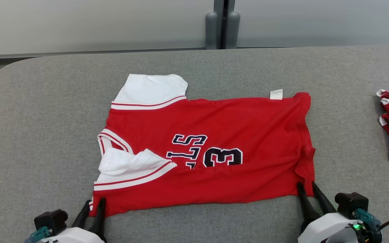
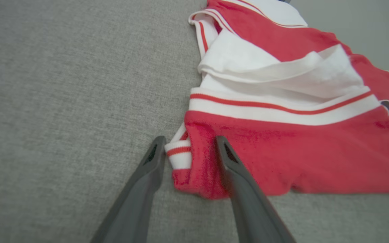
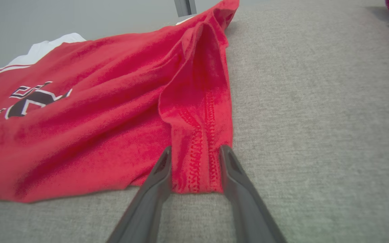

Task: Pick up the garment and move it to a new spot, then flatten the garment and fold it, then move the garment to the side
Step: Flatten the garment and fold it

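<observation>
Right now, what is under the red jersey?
The grey table shows all around the red jersey. Anything beneath is covered. Its near edge is folded up over part of the number.

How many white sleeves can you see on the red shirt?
2. The far sleeve lies flat off the shirt, far left; the near sleeve is crumpled on it, near left. None seems hidden.

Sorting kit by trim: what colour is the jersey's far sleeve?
The sleeve is white; head view shows it best.
</observation>
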`<state>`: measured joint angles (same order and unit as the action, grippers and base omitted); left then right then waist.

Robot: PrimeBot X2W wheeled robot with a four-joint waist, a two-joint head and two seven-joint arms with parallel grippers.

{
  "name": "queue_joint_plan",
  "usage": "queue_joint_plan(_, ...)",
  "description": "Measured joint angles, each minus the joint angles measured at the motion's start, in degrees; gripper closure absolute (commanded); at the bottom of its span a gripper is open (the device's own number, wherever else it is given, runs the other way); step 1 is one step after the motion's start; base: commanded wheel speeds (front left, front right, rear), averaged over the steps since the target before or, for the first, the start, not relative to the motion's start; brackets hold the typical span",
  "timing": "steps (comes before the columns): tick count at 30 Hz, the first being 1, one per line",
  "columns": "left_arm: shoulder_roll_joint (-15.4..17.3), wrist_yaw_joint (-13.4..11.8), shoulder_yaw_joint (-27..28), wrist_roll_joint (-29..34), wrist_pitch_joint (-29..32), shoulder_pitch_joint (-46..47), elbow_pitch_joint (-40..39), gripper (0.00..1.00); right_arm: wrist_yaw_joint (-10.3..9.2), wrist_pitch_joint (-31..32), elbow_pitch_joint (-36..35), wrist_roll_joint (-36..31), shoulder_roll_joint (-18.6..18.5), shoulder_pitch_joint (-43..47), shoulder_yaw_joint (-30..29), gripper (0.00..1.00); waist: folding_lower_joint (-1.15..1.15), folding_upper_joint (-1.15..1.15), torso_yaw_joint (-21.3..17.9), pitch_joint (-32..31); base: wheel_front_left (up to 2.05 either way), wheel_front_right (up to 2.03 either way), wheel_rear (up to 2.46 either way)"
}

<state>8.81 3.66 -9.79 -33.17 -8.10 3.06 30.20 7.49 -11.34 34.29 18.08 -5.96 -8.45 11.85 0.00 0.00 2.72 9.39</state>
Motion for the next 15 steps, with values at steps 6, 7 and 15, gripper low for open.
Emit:
queue_joint_plan(6,0.7,0.9,-0.5,-0.2,-1.0,1.2,0.9,1.0,0.0,-1.9,1.9,2.8,-0.2,-1.3,1.5,1.0,0.0,0.0,0.4,0.6,0.0,0.0,0.0)
queue_joint_plan(7,0.9,1.0,-0.6,-0.1,-1.2,1.1,0.6,1.0,0.0,-2.3,1.7,3.1,-0.4,-1.2,1.7,1.0,0.0,0.0,0.4,0.6,0.0,0.0,0.0)
queue_joint_plan(15,2.9,0.4,0.1,-0.8,-0.2,-3.1,-6.4,1.0,0.02,-2.8,-3.0,6.0,-2.4,4.5,1.9,1.0,0.0,0.0,1.0,-1.0,0.0,0.0,0.0)
